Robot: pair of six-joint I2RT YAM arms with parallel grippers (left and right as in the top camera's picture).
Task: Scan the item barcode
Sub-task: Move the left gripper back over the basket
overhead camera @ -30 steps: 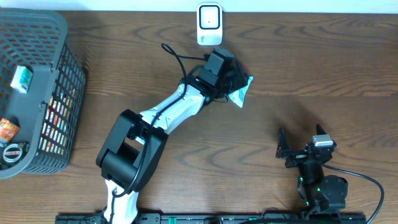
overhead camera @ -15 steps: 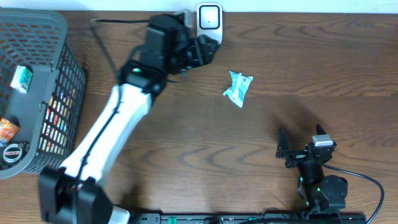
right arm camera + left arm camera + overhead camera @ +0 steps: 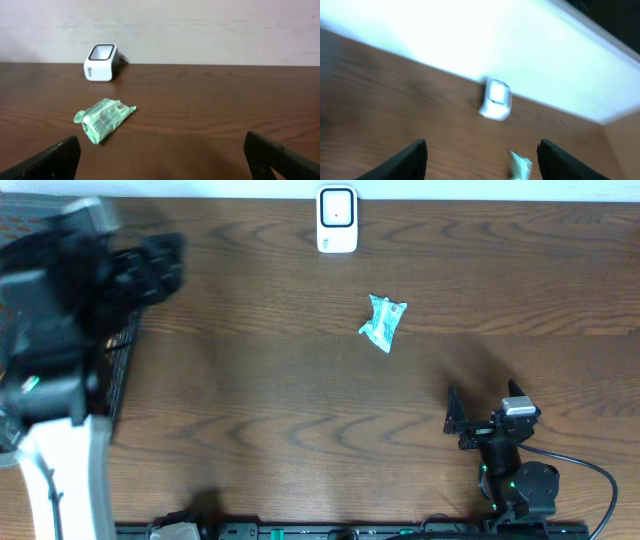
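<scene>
Left gripper (image 3: 482,146) is wide open and empty, far left over the brown wood table (image 3: 300,400). White boxy scanner (image 3: 337,218) sits at the back. Near it lies the small green packet (image 3: 383,322), alone. It looks light, soft, crinkly and slippery, so it is best to pinch a flat end. Right gripper (image 3: 161,142) is open and empty too.

a small green-and-white snack packet (image 3: 383,321), crumpled and pinched at its ends, lies flat and slanted on the wooden bench (image 3: 250,380), with nothing gripping it. the white barcode scanner (image 3: 337,218) stands upright at the bench's far edge against the wall, its square window tilted upward. the packet lies near it but apart, off to the right and nearer the front.
</scene>
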